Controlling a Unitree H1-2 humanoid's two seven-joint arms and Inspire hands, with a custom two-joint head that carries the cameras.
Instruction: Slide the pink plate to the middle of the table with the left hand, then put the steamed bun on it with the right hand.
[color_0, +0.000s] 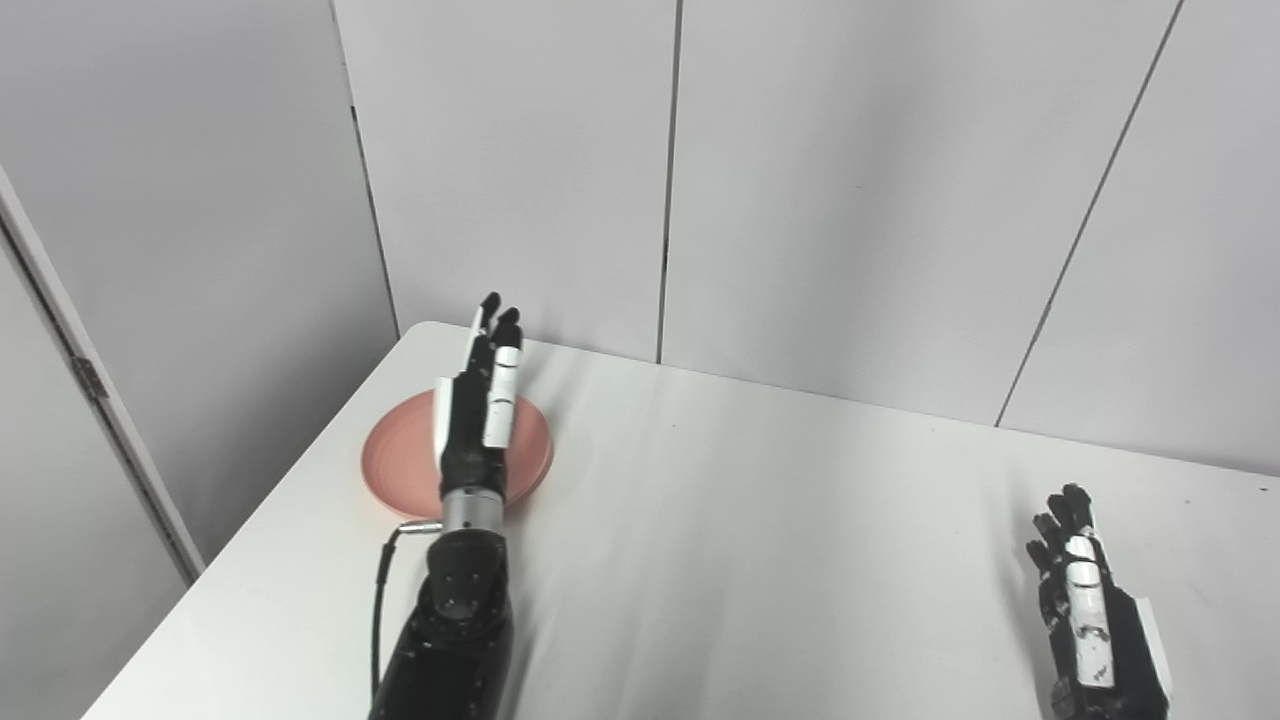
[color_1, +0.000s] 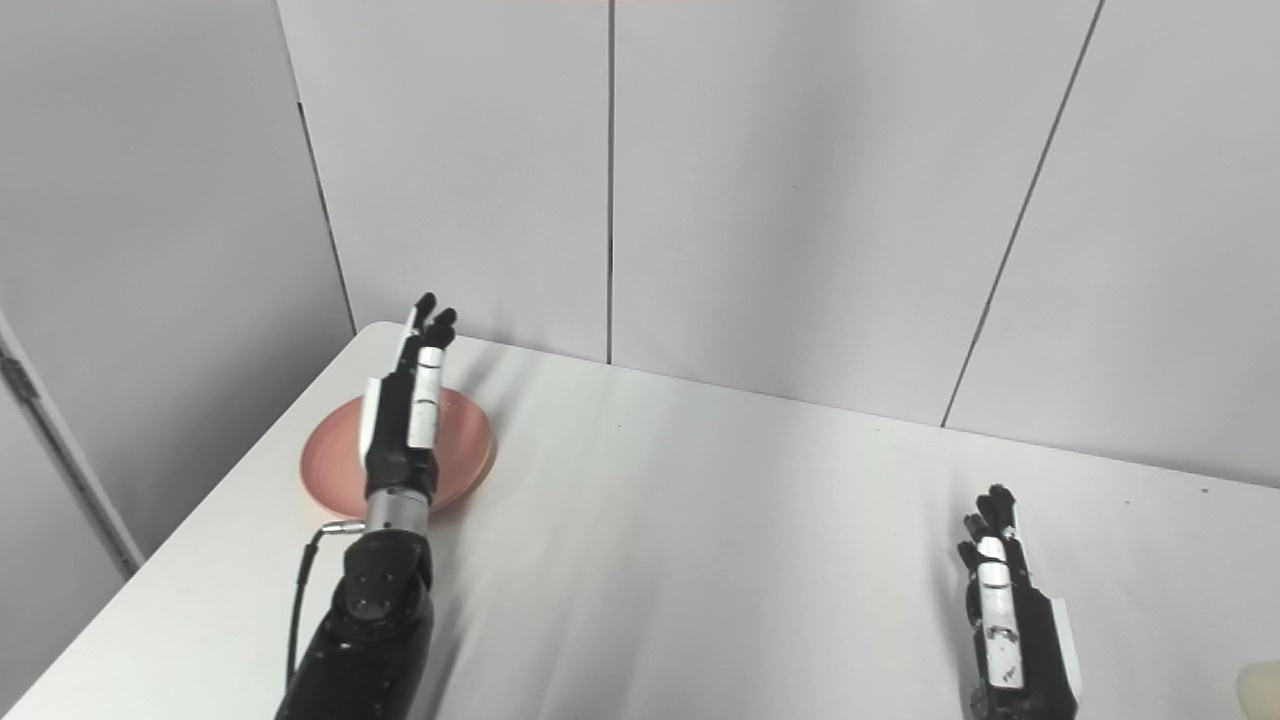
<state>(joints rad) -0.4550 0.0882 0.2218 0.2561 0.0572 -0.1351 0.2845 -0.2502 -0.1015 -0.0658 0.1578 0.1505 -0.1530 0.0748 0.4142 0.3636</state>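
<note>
Pink plate near the table's far left corner, left hand above it with fingers straight and apart (holding nothing), right hand low at the right, loosely apart, empty, bun just at the right edge

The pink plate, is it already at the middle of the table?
No, the pink plate lies near the table's far left corner, under the left hand.

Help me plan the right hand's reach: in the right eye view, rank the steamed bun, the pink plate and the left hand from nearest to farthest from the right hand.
1. steamed bun: pale shape at the picture's lower right edge, just right of the right hand.
2. left hand: far left, fingers extended over the plate.
3. pink plate: far left corner; roughly tied with the left hand above it.
</note>
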